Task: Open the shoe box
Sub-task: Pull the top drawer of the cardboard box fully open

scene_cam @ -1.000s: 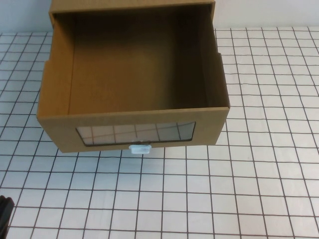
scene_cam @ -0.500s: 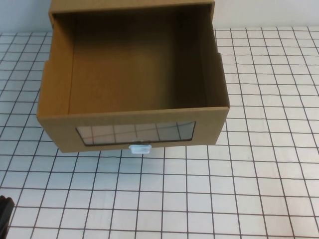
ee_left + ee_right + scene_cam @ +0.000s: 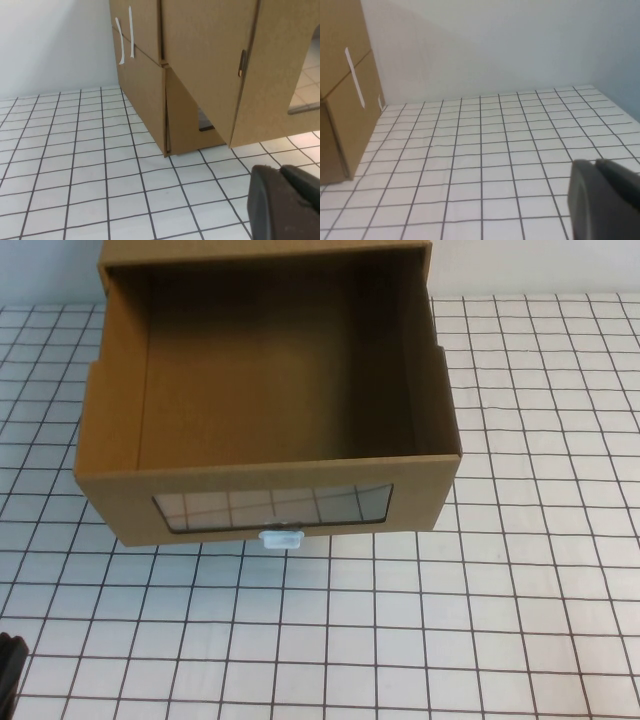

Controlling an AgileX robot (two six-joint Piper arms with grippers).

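Facing the robot window-first, the open shoe box (image 3: 270,478) sits lengthwise between closed left tool (image 3: 280,174) and closed right tool (image 3: 596,169).

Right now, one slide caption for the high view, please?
Shoe box open and empty; left gripper at near-left corner, right gripper outside view.

The shoe box (image 3: 265,390) is cut off at the far edge of the high view. Only a dark sliver of the left gripper (image 3: 8,670) shows at the near left corner. The right gripper (image 3: 605,200), right of the shoe box, is out of view.
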